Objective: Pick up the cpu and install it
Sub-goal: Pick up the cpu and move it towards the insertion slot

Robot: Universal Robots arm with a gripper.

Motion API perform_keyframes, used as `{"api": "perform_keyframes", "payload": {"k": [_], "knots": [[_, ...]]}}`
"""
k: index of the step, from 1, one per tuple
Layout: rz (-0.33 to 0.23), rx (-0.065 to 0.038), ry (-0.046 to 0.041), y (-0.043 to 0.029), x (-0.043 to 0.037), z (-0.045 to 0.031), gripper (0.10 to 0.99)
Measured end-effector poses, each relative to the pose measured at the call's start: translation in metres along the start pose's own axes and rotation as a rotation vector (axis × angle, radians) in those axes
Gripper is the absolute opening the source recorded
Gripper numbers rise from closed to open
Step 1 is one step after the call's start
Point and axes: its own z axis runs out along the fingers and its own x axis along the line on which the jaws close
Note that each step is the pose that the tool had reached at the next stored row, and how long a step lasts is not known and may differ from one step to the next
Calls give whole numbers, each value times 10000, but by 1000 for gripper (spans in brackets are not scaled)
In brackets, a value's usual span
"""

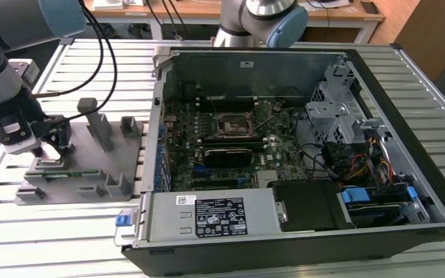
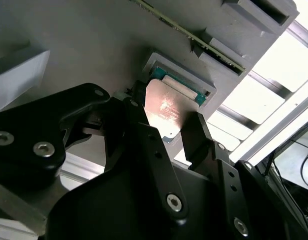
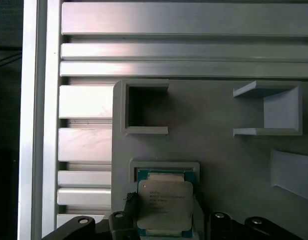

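I am setting my end effector (image 2: 166,122) astride the cpu (image 2: 166,102), low over its shiny lid; whether it is already clamping the chip I cannot tell. The cpu is lying flat in a shallow square pocket of the grey fixture block (image 1: 76,182), its green rim peeking out along one edge.

I am judging the chip to be light, thin and stiff, with a smooth metal top likely to slip and an underside that would not forgive a knock. Two opposite edges look like the place to take hold, keeping it level.

In the exterior view a thin green board (image 1: 68,172) is lying in a slot at my five o'clock, and grey upright posts (image 1: 99,124) are standing close by at my two o'clock, crowding any sideways path. At three o'clock across the slatted desk (image 1: 53,231), the open computer case (image 1: 284,255) is waiting, its wall between me and the black socket (image 1: 232,124). A second arm (image 1: 261,23) is standing beyond, at the case's twelve o'clock.
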Motion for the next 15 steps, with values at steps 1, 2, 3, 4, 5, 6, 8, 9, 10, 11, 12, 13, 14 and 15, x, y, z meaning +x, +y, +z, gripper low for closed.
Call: {"api": "perform_keyframes", "payload": {"k": [1,2,3,4,5,6,8,9,10,11,12,13,14,15], "knots": [[0,0,0,1,0,-20,529],[0,0,1,2,0,-39,529],[0,0,1,2,0,-48,529],[0,-1,-2,2,0,-49,529],[0,-2,-3,2,0,-49,529],[0,-2,-3,2,0,-50,529],[0,-1,-1,2,0,-52,529],[0,0,0,2,0,-52,529],[-1,0,0,2,0,-53,529],[0,1,2,3,0,-57,529],[0,2,3,3,1,-62,529],[0,1,2,3,1,-67,529],[0,1,1,3,1,-73,529],[0,1,1,3,1,-80,529]]}}
